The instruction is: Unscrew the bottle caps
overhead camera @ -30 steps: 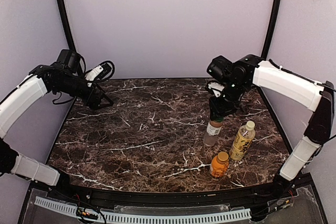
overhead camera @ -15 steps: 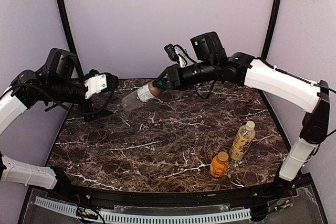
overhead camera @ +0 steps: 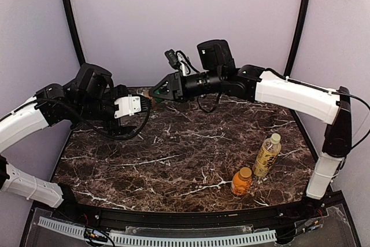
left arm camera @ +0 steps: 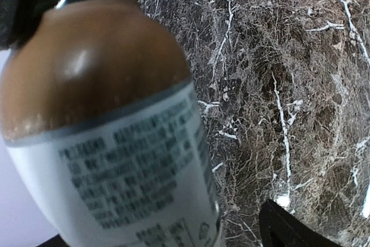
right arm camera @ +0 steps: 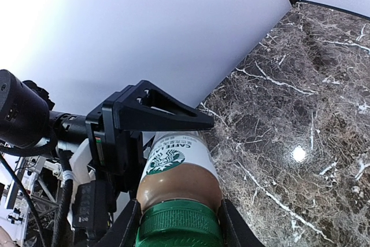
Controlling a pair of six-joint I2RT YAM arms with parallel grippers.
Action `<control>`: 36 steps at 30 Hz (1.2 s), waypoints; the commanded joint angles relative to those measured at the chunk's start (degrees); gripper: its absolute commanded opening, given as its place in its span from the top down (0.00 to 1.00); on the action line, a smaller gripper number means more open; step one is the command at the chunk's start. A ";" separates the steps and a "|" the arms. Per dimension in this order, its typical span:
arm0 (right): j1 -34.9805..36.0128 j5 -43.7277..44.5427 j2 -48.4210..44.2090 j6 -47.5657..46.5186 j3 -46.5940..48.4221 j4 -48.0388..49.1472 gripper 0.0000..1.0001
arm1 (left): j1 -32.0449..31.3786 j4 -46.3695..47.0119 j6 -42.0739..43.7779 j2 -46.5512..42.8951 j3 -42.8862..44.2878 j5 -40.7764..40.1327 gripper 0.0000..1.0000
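The brown bottle [right arm camera: 180, 184] shows a green Starbucks logo on its white label [right arm camera: 193, 148].

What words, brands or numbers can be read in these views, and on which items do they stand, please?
"CAFFE LA…", partly legible, over a round green siren logo: white label of the brown coffee bottle, right wrist view.
Fine print on that label, left wrist view: too blurred.
Yellow-labelled bottle, orange bottle: print too small.

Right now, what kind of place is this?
Probably a robot lab test booth: a left arm and a right arm mounted at a marble-patterned table, with plain pale walls closing it in.
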 commanded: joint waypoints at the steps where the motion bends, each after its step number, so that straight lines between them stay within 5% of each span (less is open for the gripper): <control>1: 0.70 -1.35 -1.35 0.81 -0.10 3.99 1.00 | -0.21 -0.87 -3.96 1.12 3.22 -1.54 0.14; 12: 0.70 -0.15 -2.17 0.58 -1.08 4.19 1.00 | -0.24 -0.95 -8.80 0.66 4.79 -0.51 0.50; 17: 0.40 1.01 -3.38 0.46 -2.48 4.03 0.36 | -0.26 -0.75 -8.69 0.33 4.50 -0.89 0.58; 19: 0.12 2.43 -4.88 0.91 -3.70 4.07 0.26 | -0.25 -0.07 -8.03 -0.24 3.99 -1.56 0.58; 25: -0.18 1.22 -5.61 4.09 -5.64 5.53 0.27 | -0.22 4.72 -2.91 -1.92 1.15 -4.91 0.59; 33: -0.27 -1.42 -3.72 5.05 -4.60 6.40 0.52 | -0.26 5.05 -0.94 -2.34 0.10 -5.26 0.59; 36: -0.36 -2.12 -3.46 5.22 -4.35 6.57 0.52 | -0.24 5.29 -0.76 -2.34 0.01 -5.43 0.59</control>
